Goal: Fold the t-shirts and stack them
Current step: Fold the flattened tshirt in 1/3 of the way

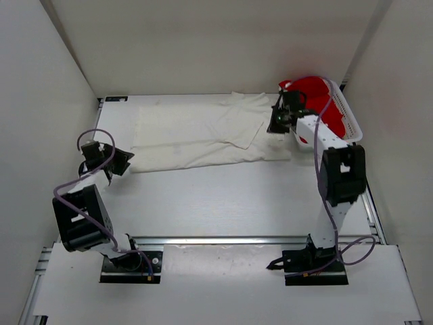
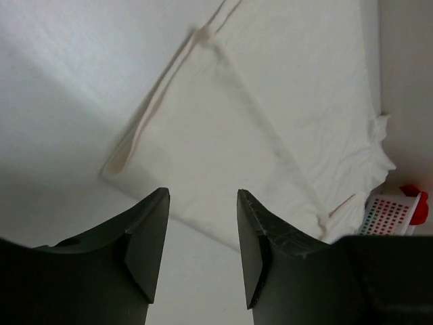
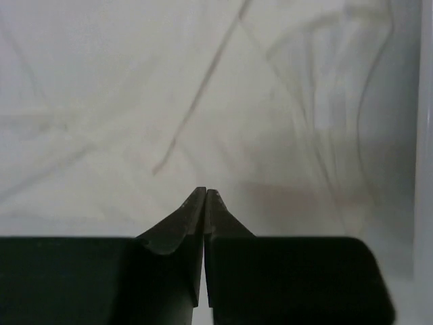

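Note:
The cream-white t-shirt point(image 1: 196, 135) lies spread across the far part of the table, one sleeve folded over near its right end. It covers part of the left wrist view point(image 2: 270, 101) and fills the right wrist view point(image 3: 203, 101). The red t-shirt point(image 1: 316, 91) sits in the basket at the far right. The green t-shirt is out of view. My left gripper point(image 1: 119, 162) point(image 2: 203, 203) is open and empty, just off the shirt's near left corner. My right gripper point(image 1: 276, 126) point(image 3: 205, 193) is shut at the shirt's right edge, with no cloth seen between its jaws.
A white mesh basket point(image 1: 353, 127) stands at the far right against the wall, also seen in the left wrist view point(image 2: 389, 217). White walls close in the table on three sides. Bare tabletop point(image 1: 223, 196) lies in front of the shirt.

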Action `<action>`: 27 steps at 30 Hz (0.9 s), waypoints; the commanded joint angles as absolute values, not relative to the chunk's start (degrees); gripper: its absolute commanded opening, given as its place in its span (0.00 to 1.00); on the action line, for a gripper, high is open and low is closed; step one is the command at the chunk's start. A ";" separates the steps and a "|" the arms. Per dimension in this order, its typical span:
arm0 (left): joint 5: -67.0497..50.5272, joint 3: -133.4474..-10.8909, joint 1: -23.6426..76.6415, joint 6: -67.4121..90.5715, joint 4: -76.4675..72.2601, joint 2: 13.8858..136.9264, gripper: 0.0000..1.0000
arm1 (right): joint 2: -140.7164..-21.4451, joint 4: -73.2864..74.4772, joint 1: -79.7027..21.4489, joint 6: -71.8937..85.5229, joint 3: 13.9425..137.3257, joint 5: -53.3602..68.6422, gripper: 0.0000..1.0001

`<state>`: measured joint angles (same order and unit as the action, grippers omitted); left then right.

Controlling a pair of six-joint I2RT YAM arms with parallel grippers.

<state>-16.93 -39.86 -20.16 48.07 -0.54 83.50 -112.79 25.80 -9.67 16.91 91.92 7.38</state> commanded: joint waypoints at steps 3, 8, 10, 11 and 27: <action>-17.49 -33.23 -21.79 46.84 1.41 82.88 0.54 | -89.68 6.96 -8.44 21.35 61.29 9.22 0.04; -17.05 -34.27 -19.78 48.69 0.96 86.56 0.53 | -88.15 1.49 -8.00 22.59 51.77 6.33 0.34; -16.00 -35.41 -18.64 49.04 -0.69 87.63 0.50 | -90.25 1.68 -7.12 23.64 51.24 5.36 0.43; -15.65 -35.59 -17.94 49.13 -1.05 88.85 0.50 | -90.87 0.36 -6.51 25.12 49.59 5.36 0.47; -11.69 -42.45 -18.54 46.94 -0.10 95.27 0.00 | -101.51 -8.45 -4.74 33.22 52.11 0.36 0.00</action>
<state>-14.98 -40.32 -17.63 48.80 -1.89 94.56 -100.82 -6.94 -4.16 31.75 49.89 2.57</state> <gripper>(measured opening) 0.023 0.040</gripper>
